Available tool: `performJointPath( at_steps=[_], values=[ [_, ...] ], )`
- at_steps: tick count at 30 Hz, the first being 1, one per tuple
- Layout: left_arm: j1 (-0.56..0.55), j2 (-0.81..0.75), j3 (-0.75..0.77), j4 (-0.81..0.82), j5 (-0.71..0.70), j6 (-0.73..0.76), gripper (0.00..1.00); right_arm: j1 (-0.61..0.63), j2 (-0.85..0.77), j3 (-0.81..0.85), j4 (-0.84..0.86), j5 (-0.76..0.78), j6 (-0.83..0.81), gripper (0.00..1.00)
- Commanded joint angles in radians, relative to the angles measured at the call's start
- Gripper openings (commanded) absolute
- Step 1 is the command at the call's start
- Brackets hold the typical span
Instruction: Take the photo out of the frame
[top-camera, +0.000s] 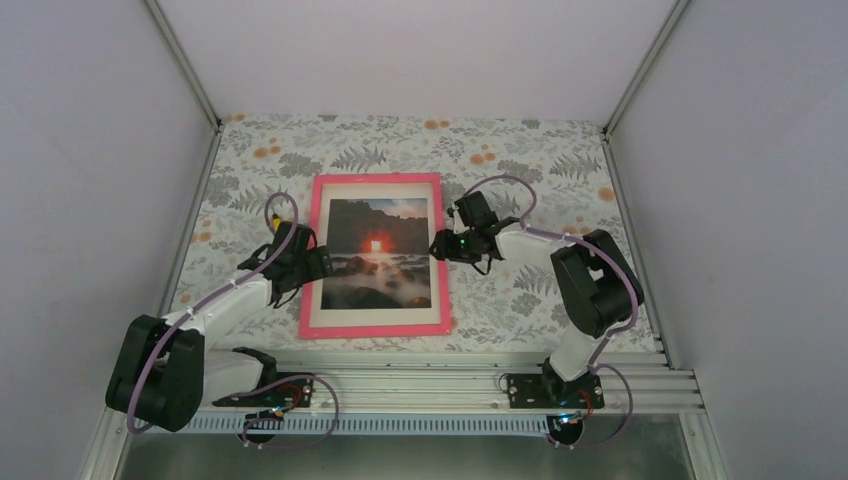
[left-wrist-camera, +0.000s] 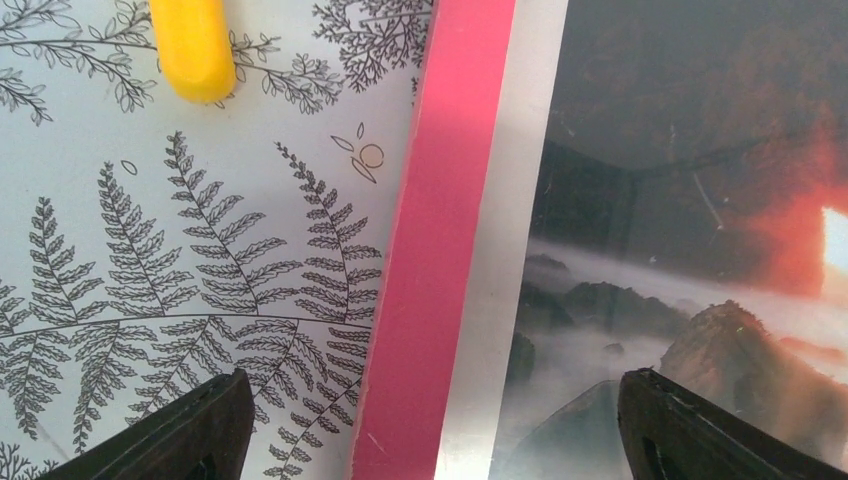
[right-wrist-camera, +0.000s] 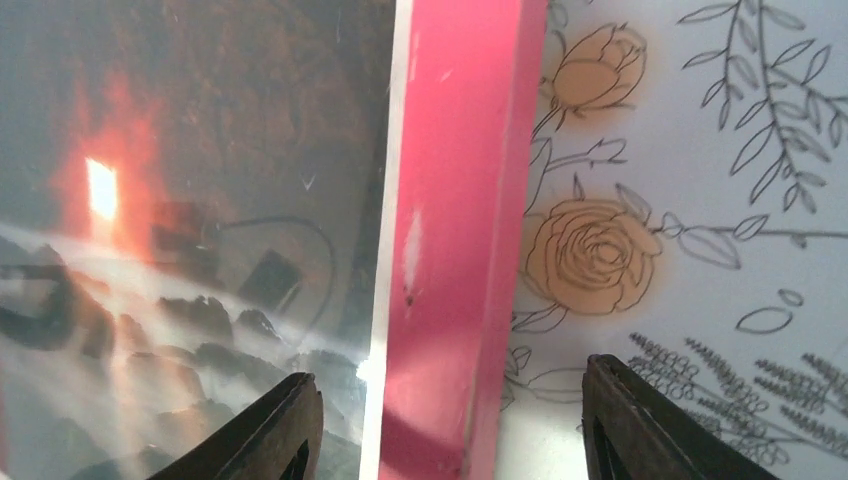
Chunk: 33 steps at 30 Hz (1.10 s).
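top external view: the frame (top-camera: 375, 179) lies flat and face up at the middle of the desk (top-camera: 520, 160), on a floral cloth, between the two arms. the photo (top-camera: 378, 252) sits inside it under a glossy front sheet. reflections on that sheet show in both wrist views.

jaw state:
- left jaws: wide apart, straddling the frame's left rail, one tip over the cloth and one over the picture. nothing is held.
- right jaws: apart, straddling the right rail in the same way. nothing is held. contact with the rail cannot be confirmed from the wrist view.

handling, as judged from here:
- frame: thin and stiff, probably light. the rails are narrow and smooth, so a pinch across one rail may slip or pivot. holding both long rails at mid-length, one arm per side, should keep it level.
- front sheet: hard, slick and likely breakable or easily scratched. avoid pressing fingertips onto it.
- photo: a thin print, expected to be limp and easy to crease. take it by the white border, not the printed area.

access: the photo cannot be reached from the front. the back of the frame is not visible, so its fastenings cannot be described. expect to turn the frame over first.
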Motion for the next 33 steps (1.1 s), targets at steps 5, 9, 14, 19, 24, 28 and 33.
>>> performJointPath(
  at_steps=[5, 9, 14, 19, 24, 28, 33],
  values=[
    [0.003, 0.05, -0.003, 0.03, 0.005, 0.022, 0.83, 0.107, 0.005, 0.052, -0.11, 0.257, 0.011, 0.54],
    [0.002, 0.066, -0.001, 0.035, -0.004, 0.027, 0.79, 0.14, 0.021, 0.071, -0.124, 0.305, 0.023, 0.52],
    [0.002, 0.095, -0.005, 0.048, -0.002, 0.03, 0.74, 0.169, 0.04, 0.096, -0.152, 0.367, 0.029, 0.48],
    [0.002, 0.127, -0.005, 0.06, -0.003, 0.033, 0.69, 0.191, 0.051, 0.108, -0.172, 0.412, 0.038, 0.42],
    [0.003, 0.131, -0.002, 0.05, -0.015, 0.033, 0.61, 0.206, 0.058, 0.122, -0.191, 0.446, 0.043, 0.36],
    [0.0, 0.127, 0.005, 0.039, -0.026, 0.03, 0.47, 0.211, 0.059, 0.13, -0.196, 0.457, 0.046, 0.31],
    [-0.004, 0.133, 0.013, 0.025, -0.04, 0.03, 0.32, 0.216, 0.059, 0.139, -0.201, 0.466, 0.05, 0.25]
  ],
)
